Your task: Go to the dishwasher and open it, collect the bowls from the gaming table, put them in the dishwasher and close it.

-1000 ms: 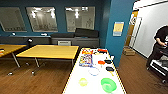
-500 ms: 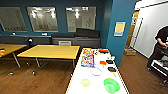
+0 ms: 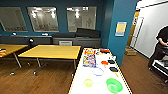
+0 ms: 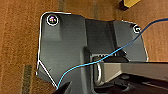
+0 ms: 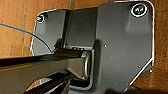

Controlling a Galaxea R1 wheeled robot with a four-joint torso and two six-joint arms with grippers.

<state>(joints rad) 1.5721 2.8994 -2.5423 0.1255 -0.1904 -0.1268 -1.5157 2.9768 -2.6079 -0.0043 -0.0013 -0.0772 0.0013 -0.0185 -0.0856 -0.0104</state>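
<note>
1. I see the gaming table straight ahead, board-game boxes at its far end.
2. Green bowl sits beside the pale yellow-green bowl on its near end.
3. Fingers: I can't tell, nor how far they are from the bowls.
4. Person stands far right.

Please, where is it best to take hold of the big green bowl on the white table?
Probably at its rim. The green bowl sits upright and open near the table's near end, so coming from above onto the nearest edge looks simplest. The small yellow bowl lies apart beside it.
</note>
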